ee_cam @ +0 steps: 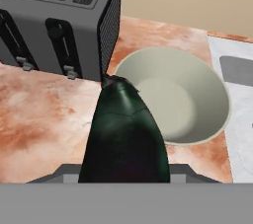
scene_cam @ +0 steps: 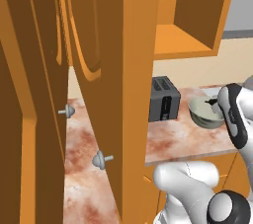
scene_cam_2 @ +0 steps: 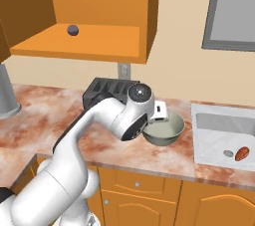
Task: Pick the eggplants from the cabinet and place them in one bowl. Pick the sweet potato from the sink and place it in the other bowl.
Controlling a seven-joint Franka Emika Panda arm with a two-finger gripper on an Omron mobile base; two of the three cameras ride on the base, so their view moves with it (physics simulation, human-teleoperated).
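Observation:
A dark, glossy eggplant (ee_cam: 123,134) fills the lower middle of the hand view, and my gripper (scene_cam_2: 160,112) is shut on it. It hangs just above the near rim of the pale grey-green bowl (ee_cam: 217,94), which stands empty on the counter beside the toaster. From the left base view the gripper (scene_cam: 215,103) sits over that bowl (scene_cam: 203,115). A small dark round object (scene_cam_2: 72,30) lies on the shelf of the orange cabinet (scene_cam_2: 99,41). The sweet potato (scene_cam_2: 242,154) rests in the sink (scene_cam_2: 219,123) at the right. The other bowl is out of view.
A black toaster (scene_cam_2: 107,90) stands just left of the bowl. An open cabinet door (scene_cam: 99,70) with grey knobs blocks much of the left base view. A grey pot edge (scene_cam_2: 7,98) shows at the far left of the counter.

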